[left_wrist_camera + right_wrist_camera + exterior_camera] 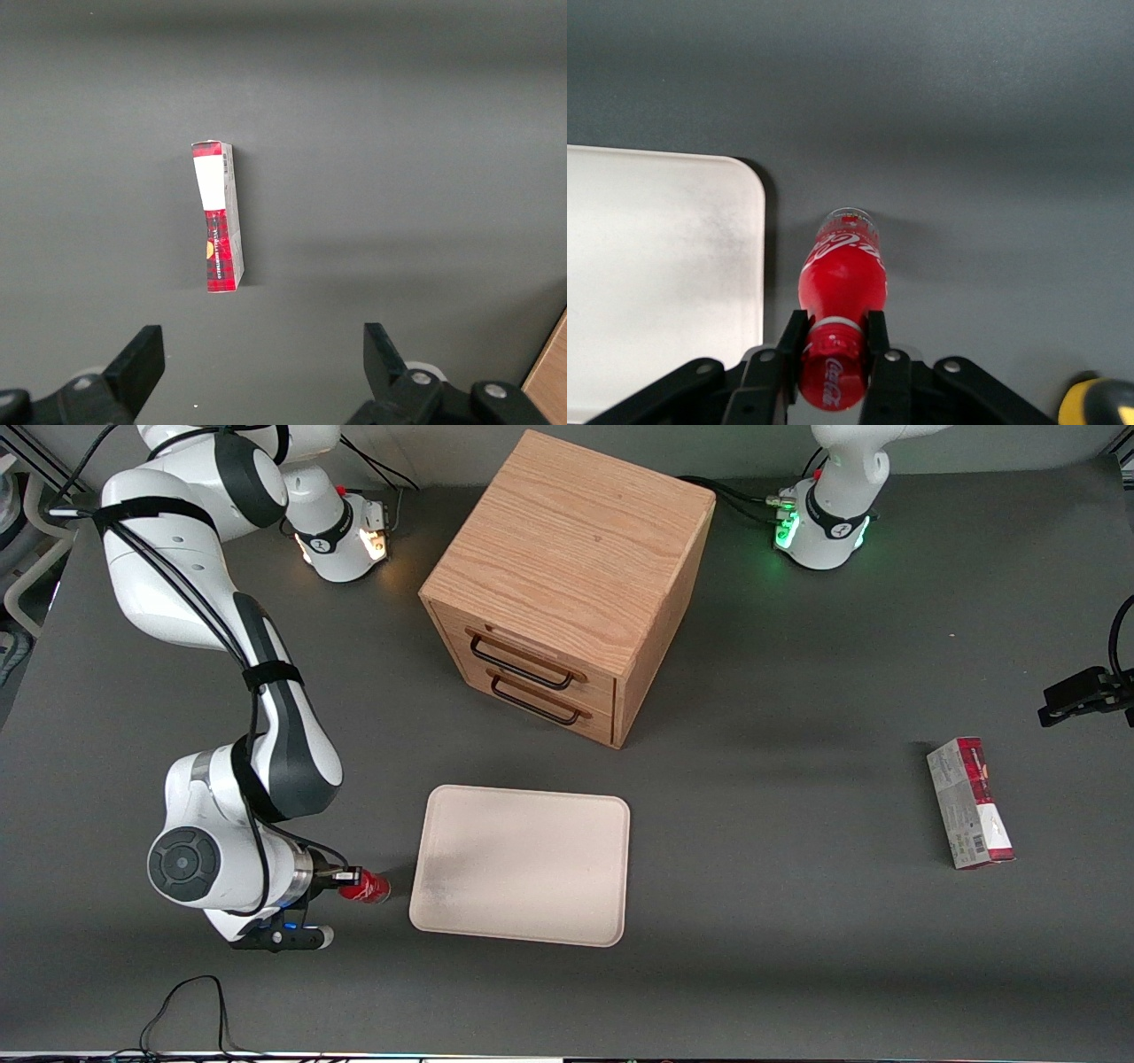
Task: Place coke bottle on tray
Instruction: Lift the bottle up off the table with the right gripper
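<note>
Near the worktop's front edge, toward my working arm's end, my gripper (347, 877) is clenched on the coke bottle (368, 887). In the wrist view my fingers (790, 347) pinch the neck just under the cap, body pointing away from my palm. Bottle (843, 282) sits just beside the tray (523, 864), apart from its rim, not on it. Tray (651, 266) lies flat mid-table, in front of the wooden drawer cabinet (567, 584). Red-and-grey carton (969, 803) is well off toward the parked arm's end.
</note>
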`<control>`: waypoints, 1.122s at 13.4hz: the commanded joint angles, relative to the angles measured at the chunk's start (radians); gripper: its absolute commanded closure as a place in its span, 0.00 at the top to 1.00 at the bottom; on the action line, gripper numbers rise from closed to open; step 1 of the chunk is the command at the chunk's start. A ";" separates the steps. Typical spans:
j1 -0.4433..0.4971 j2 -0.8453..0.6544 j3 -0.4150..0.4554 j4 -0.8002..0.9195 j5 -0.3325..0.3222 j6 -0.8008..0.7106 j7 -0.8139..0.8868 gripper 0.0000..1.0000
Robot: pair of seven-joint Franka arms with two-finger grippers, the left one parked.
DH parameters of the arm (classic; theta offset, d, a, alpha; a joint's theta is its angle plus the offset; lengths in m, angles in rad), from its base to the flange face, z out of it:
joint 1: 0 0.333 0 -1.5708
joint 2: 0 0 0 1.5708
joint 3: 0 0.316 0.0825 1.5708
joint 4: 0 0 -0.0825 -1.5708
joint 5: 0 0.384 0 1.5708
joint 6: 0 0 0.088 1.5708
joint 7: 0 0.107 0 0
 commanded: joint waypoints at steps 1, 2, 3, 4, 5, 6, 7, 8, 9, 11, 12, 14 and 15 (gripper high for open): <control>0.001 -0.044 0.003 0.030 -0.015 -0.111 0.014 0.00; -0.002 -0.077 0.003 0.032 -0.013 -0.162 0.007 0.00; -0.004 -0.118 0.003 0.028 -0.012 -0.196 0.005 0.00; -0.006 -0.150 0.002 0.025 -0.010 -0.244 0.002 0.00; -0.006 -0.198 0.002 0.019 -0.010 -0.314 -0.002 0.00; -0.015 -0.247 0.000 0.006 -0.006 -0.372 -0.034 0.00; -0.028 -0.305 0.002 -0.019 0.002 -0.418 -0.065 0.00; -0.041 -0.374 -0.003 -0.062 0.031 -0.451 -0.074 0.00; -0.044 -0.452 -0.004 -0.120 0.043 -0.466 -0.081 0.00; -0.050 -0.611 -0.006 -0.274 0.045 -0.471 -0.134 0.00; -0.050 -0.687 -0.023 -0.353 0.048 -0.470 -0.162 0.00; -0.047 -0.788 -0.057 -0.442 0.077 -0.463 -0.205 0.00; -0.047 -0.802 -0.061 -0.446 0.079 -0.470 -0.208 0.00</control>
